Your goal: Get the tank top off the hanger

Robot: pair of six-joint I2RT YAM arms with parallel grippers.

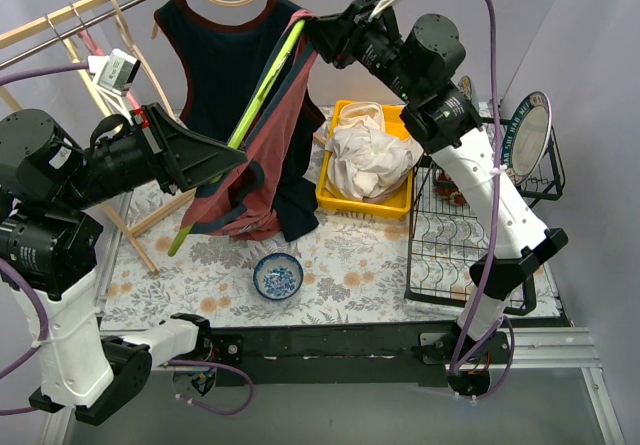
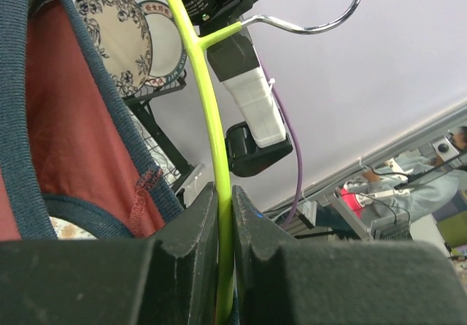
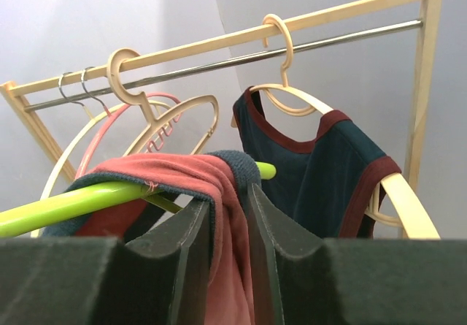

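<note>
A red tank top (image 1: pixel 262 155) with blue trim hangs on a lime green hanger (image 1: pixel 262 90) held slanted above the table. My left gripper (image 1: pixel 228 155) is shut on the green hanger's arm (image 2: pixel 219 193) near its middle. My right gripper (image 1: pixel 312 37) is opening at the tank top's shoulder strap (image 3: pixel 233 215), which drapes over the hanger's upper tip (image 3: pixel 266 170). The red fabric (image 2: pixel 66 135) also shows at the left of the left wrist view, and the hanger's metal hook (image 2: pixel 321 25) at the top.
A dark blue tank top (image 1: pixel 225 65) hangs on a wooden hanger on the rail (image 1: pixel 90 3) behind. A yellow bin (image 1: pixel 400 205) holds crumpled cloth, a wire dish rack (image 1: pixel 455 225) with plates stands right, and a small blue bowl (image 1: pixel 278 276) sits in front.
</note>
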